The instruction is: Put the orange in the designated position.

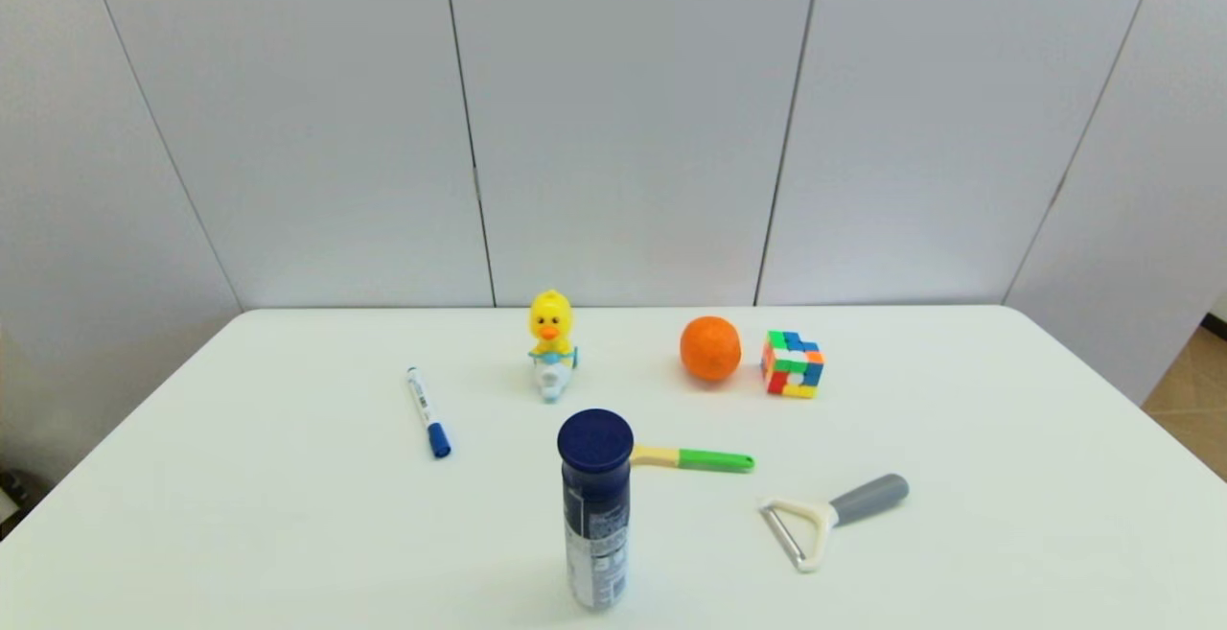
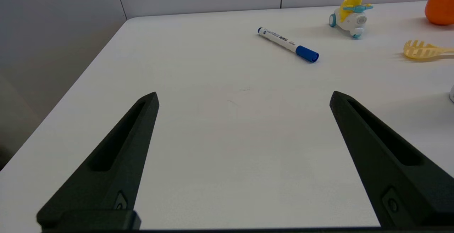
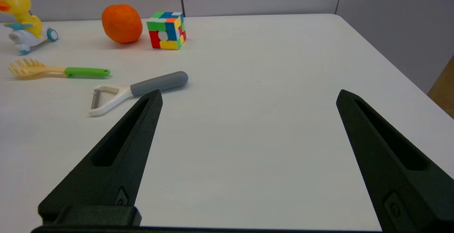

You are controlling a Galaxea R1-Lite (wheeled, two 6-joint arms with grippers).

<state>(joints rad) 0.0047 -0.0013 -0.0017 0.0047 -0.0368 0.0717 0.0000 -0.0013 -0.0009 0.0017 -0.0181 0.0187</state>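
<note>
Orange [image 1: 710,348] sits beside puzzle cube [image 1: 793,363]; left gripper [image 2: 244,98] and right gripper [image 3: 248,96] gape wide, empty; marker [image 2: 287,44] print unreadable.

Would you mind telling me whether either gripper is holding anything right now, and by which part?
Nothing is held. The left gripper and right gripper are open over bare table; the orange sits untouched beside the puzzle cube.

One orange [image 1: 710,348]; one cube [image 1: 792,363]; one duck [image 1: 551,342]
</note>
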